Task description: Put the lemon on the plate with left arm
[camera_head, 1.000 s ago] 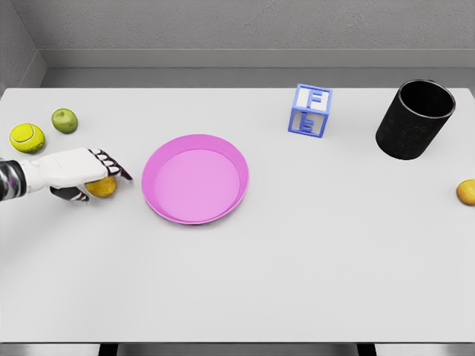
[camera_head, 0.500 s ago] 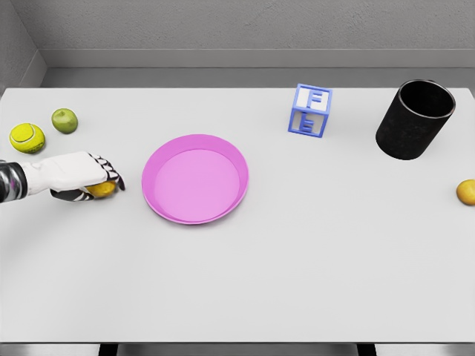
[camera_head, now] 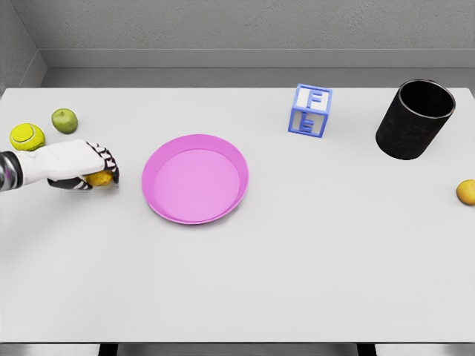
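My left hand (camera_head: 95, 172) reaches in from the left edge and is curled over a yellow lemon (camera_head: 99, 179), of which only a small part shows under the fingers. Hand and lemon sit slightly above the white table, left of the pink plate (camera_head: 195, 179), with a gap between them. The plate holds nothing. The right arm is out of view.
A tennis ball (camera_head: 27, 136) and a green apple (camera_head: 64, 119) lie at the far left behind the hand. A blue letter block (camera_head: 309, 110) and a black cup (camera_head: 414, 119) stand at the back right. An orange fruit (camera_head: 466, 192) lies at the right edge.
The left hand's fingers have closed around the lemon, and hand and lemon have risen a little and drawn back toward the left.
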